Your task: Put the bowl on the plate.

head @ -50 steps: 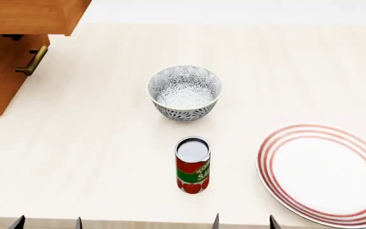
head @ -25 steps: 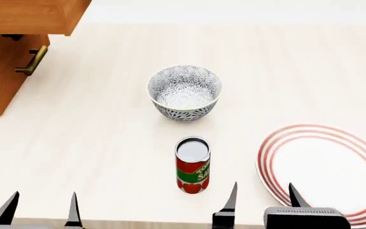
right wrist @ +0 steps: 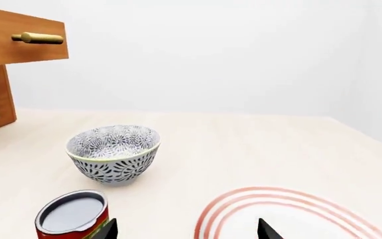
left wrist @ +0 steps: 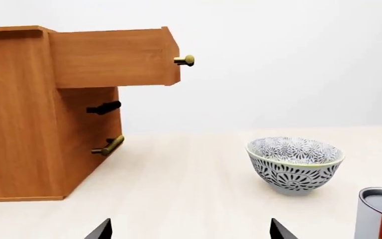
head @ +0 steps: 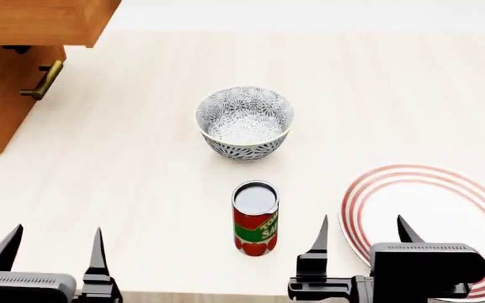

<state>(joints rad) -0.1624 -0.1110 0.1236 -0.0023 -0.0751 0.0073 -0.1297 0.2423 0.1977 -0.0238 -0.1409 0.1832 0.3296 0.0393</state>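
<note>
From my left wrist, the bowl [left wrist: 295, 165] stands upright on the pale table [left wrist: 191, 194], well ahead and off toward the can [left wrist: 379, 213]; a wooden cabinet [left wrist: 38, 112] with a projecting drawer stands to the other side; only my two finger tips show at the frame's edge, spread apart with nothing between them.

From my head, the bowl [head: 244, 122] sits mid-table, apart from everything; the can [head: 255, 218] stands between it and me; the plate [head: 432, 230] lies at my right, empty; my left gripper [head: 53, 249] and right gripper [head: 362, 238] both hang near the table's near edge, jaws parted and holding nothing.

From my right wrist, the bowl [right wrist: 114, 153] is beyond the can [right wrist: 73, 215], and the plate [right wrist: 290, 214] just beneath me; to do this well I judge I should reach with my right arm, pass wide of the can, and pinch the bowl's rim on its near side.
</note>
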